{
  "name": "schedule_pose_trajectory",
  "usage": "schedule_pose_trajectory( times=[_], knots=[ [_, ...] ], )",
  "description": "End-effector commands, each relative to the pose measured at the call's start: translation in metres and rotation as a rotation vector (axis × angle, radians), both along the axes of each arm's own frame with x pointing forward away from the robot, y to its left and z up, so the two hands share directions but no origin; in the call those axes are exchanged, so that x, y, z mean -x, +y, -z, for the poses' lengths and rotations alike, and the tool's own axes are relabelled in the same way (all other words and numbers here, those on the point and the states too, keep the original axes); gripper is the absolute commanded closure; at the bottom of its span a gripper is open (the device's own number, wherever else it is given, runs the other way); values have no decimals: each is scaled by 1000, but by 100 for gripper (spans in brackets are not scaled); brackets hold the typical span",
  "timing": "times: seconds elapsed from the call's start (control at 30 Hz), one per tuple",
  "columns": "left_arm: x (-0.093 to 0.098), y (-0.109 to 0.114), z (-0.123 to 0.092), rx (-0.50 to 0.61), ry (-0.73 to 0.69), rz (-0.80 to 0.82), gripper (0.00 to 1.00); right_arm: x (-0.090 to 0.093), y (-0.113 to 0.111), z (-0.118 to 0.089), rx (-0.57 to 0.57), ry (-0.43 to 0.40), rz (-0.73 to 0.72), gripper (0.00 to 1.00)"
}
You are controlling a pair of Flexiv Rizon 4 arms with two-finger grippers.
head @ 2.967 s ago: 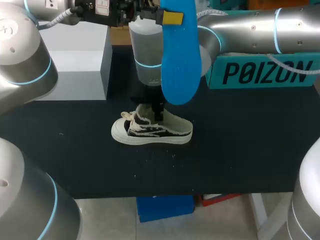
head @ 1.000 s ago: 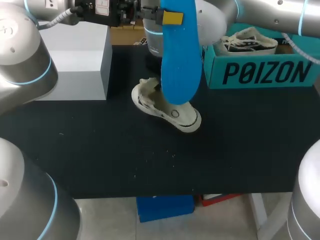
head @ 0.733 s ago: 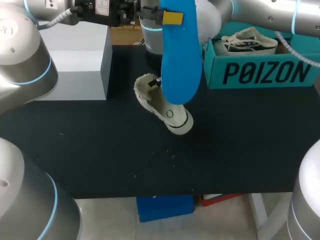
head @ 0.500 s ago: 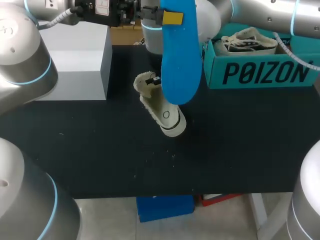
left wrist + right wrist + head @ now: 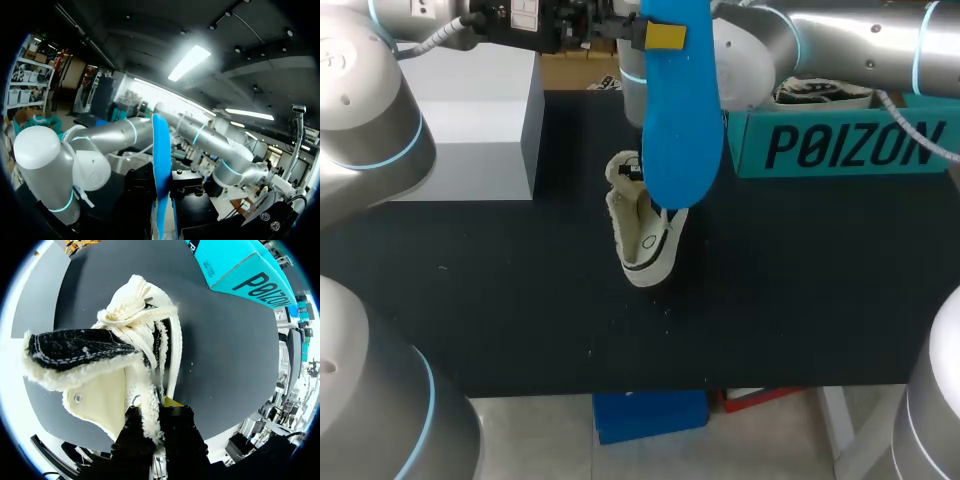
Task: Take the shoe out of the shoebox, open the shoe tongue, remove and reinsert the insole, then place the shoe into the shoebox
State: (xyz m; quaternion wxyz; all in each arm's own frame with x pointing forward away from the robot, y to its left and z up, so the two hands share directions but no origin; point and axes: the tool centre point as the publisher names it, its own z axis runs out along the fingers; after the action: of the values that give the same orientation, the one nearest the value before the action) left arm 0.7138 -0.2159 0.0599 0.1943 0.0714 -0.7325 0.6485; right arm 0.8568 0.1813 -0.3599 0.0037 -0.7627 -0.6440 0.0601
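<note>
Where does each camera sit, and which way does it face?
Head: above and behind, looking down on the table; left arm and right arm show.
Left wrist: on the left arm, facing up along the insole in the left tool.
Right wrist: on the right arm, facing down at the shoe in the right tool.
Shared: insole, in head and left wrist.

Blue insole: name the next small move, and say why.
Probably lower the blue insole tip-first toward the shoe's opening. The left gripper holds it upright, outside the shoe, and the right gripper grips the tilted shoe by its fleecy edge.
</note>
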Motion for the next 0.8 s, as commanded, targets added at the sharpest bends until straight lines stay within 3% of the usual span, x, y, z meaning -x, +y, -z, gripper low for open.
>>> schedule_pose_trajectory(
  times=[0.03,0.3,0.63,0.67,0.7,0.8],
  knots=[
    [0,-2,1,1,-1,-2,100,2,1,8,4,-17,-27,100],
    [0,-2,1,1,-1,-2,100,6,-1,18,8,-44,-85,100],
    [0,-2,1,1,-1,-2,100,13,-10,29,-30,-54,-43,97],
    [0,-2,1,1,-1,-2,100,13,-11,30,-31,-57,-41,65],
    [0,-2,1,1,-1,-2,100,14,-12,31,-38,-63,-31,0],
    [0,-2,1,1,-1,-2,100,15,-17,27,-75,-83,-20,0]
  ],
)
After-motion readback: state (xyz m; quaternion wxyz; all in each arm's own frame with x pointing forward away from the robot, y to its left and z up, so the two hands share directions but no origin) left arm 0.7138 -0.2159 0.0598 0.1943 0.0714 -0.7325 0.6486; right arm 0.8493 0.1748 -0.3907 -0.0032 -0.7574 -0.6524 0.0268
